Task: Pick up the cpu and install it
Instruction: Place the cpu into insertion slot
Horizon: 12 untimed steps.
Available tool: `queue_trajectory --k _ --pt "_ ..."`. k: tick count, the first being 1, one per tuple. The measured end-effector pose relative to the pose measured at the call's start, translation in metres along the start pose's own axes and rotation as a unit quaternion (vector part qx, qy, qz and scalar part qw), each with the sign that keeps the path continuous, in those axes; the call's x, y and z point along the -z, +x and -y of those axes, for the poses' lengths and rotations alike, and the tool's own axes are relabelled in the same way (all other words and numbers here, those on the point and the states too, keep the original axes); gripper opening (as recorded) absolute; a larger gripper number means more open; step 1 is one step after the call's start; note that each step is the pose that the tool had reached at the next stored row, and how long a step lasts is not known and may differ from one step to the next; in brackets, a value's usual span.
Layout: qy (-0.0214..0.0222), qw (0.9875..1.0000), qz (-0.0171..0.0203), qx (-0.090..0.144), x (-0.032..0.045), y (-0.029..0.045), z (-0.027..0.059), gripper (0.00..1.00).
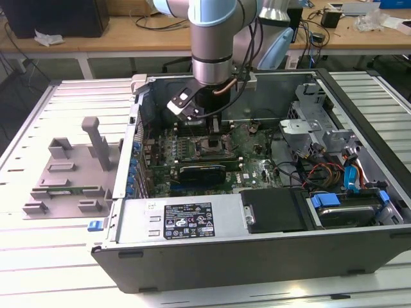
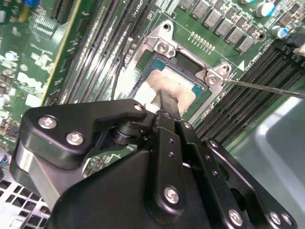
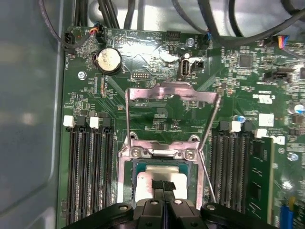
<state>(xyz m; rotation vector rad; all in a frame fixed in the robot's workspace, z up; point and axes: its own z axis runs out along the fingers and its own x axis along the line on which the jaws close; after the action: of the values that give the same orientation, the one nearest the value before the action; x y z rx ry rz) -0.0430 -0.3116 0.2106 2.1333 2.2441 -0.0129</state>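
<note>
The gripper [image 3: 163, 185] has its two black fingers [image 3: 159, 205] pressed together, with no gap showing between them in both wrist views. They meet as one narrow tip. That tip rests on the shiny top of the cpu [image 3: 143, 183], near its middle, so it touches the chip from above without clamping it by the edges.

The cpu lies flat inside the socket [image 3: 164, 151] on the green motherboard [image 3: 157, 119], and the metal socket frame surrounds it. In the second wrist view the cpu [image 2: 157, 81] is a pale square within that frame, with the gripper [image 2: 164, 98] meeting its face.

The socket's load plate [image 3: 171, 93] stands swung open beyond the socket. Its thin wire lever [image 3: 209, 124] slants up just beside the socket. Rows of memory slots [image 3: 88, 167] run along both sides of the socket.

In the exterior view the gripper [image 1: 204, 119] reaches down into the open computer case [image 1: 257, 256] directly over the socket. A long black card [image 1: 202, 172] lies near the socket, on its side toward the camera.
</note>
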Motion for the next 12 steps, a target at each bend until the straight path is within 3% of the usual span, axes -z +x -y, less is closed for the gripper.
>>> queue_trajectory --k 3,7,11,12 --pt "0.0000 1.0000 0.0001 0.000 0.0099 -0.0004 -0.0002 0.11" --pt "0.0001 1.0000 0.0004 0.000 0.0348 -0.0014 -0.0008 0.11" --pt "-0.0001 1.0000 0.0006 0.000 0.0531 -0.0021 -0.0013 0.11" --pt "-0.0001 1.0000 0.0005 0.000 0.0531 -0.0021 -0.0013 0.11"
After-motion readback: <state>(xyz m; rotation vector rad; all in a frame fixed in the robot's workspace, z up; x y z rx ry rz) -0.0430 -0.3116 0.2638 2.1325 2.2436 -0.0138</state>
